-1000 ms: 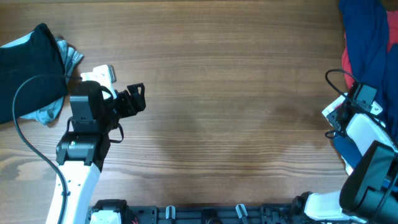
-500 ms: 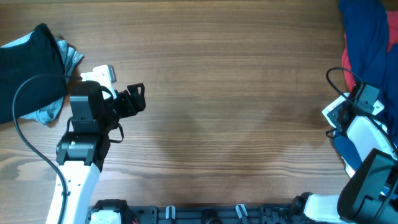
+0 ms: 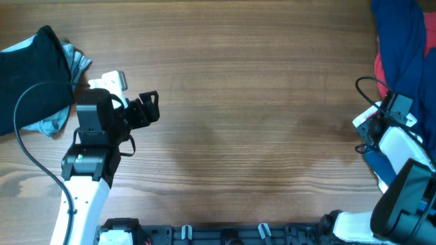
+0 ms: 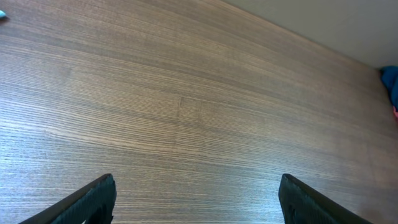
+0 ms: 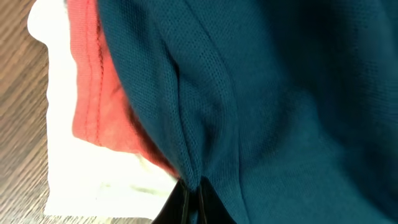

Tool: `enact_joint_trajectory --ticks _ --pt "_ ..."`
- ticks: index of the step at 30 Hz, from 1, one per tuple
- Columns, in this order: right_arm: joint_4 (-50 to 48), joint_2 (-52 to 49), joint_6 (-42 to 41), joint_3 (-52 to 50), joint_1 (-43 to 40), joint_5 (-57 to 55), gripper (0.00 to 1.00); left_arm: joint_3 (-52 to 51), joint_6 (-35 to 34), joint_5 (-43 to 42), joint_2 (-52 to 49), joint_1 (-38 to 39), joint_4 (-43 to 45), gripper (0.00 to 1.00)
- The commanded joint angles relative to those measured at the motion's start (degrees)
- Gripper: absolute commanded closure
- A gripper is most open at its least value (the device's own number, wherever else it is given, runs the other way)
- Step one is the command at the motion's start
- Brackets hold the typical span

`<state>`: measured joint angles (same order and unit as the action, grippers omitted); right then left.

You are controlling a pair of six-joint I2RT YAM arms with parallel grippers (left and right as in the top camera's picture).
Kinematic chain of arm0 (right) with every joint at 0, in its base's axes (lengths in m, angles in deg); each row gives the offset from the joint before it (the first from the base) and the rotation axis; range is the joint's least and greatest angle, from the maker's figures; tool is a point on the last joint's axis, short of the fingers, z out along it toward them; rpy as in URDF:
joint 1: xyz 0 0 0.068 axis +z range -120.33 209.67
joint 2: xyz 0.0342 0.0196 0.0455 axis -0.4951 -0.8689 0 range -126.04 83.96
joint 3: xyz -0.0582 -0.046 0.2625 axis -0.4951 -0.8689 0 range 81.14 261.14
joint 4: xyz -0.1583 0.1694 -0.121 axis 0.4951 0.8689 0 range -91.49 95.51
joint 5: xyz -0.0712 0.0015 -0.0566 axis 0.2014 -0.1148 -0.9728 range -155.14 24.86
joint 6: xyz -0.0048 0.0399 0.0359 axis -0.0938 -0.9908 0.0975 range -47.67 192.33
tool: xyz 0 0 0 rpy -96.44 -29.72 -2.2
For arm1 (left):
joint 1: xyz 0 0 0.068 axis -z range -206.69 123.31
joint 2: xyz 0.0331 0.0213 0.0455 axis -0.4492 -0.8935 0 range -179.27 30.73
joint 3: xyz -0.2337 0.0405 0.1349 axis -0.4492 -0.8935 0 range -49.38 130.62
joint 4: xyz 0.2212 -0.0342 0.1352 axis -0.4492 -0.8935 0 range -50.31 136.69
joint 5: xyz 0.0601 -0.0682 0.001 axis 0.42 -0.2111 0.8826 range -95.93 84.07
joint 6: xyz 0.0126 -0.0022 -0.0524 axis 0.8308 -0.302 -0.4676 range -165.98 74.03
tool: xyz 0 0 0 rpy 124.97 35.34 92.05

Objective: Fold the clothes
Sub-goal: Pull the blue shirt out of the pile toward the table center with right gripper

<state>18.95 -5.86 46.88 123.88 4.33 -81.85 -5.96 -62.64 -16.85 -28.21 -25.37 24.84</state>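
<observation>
A dark blue shirt (image 3: 402, 47) lies bunched at the table's far right edge, over a red garment (image 3: 379, 68). In the right wrist view the blue shirt (image 5: 280, 93) fills the frame, with the red garment (image 5: 93, 93) and a white cloth (image 5: 93, 180) beside it. My right gripper (image 5: 193, 199) is shut on a fold of the blue shirt; overhead, the gripper itself is hidden under the wrist (image 3: 392, 109). A black garment (image 3: 30, 75) and a light blue one (image 3: 65, 88) lie at the far left. My left gripper (image 3: 148, 109) is open and empty over bare wood (image 4: 193, 205).
The wooden table (image 3: 259, 102) spans the view. A black cable (image 3: 20, 116) loops by the left arm, another (image 3: 368, 85) by the right wrist. The table's far edge and a pale wall (image 4: 323, 18) show in the left wrist view.
The right wrist shifted slightly down, then back up to about where it was. The left arm and the clothes have not moved.
</observation>
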Motion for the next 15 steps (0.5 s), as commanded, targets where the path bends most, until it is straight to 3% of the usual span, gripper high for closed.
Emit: enact_joint_trajectory --ticks 1,8,15 --pt "1.11 7.28 3.82 2.93 -0.07 1.4 0.96 0.94 -0.07 0.52 0.0 -0.37 0.2 0.16" --pt "-0.28 18.8 23.93 3.21 0.31 27.58 0.96 0.96 -0.07 0.52 0.0 -0.37 0.2 0.15" --pt "3.89 18.82 26.75 3.21 10.43 44.22 0.96 0.94 -0.09 0.52 0.0 -0.37 0.2 0.11"
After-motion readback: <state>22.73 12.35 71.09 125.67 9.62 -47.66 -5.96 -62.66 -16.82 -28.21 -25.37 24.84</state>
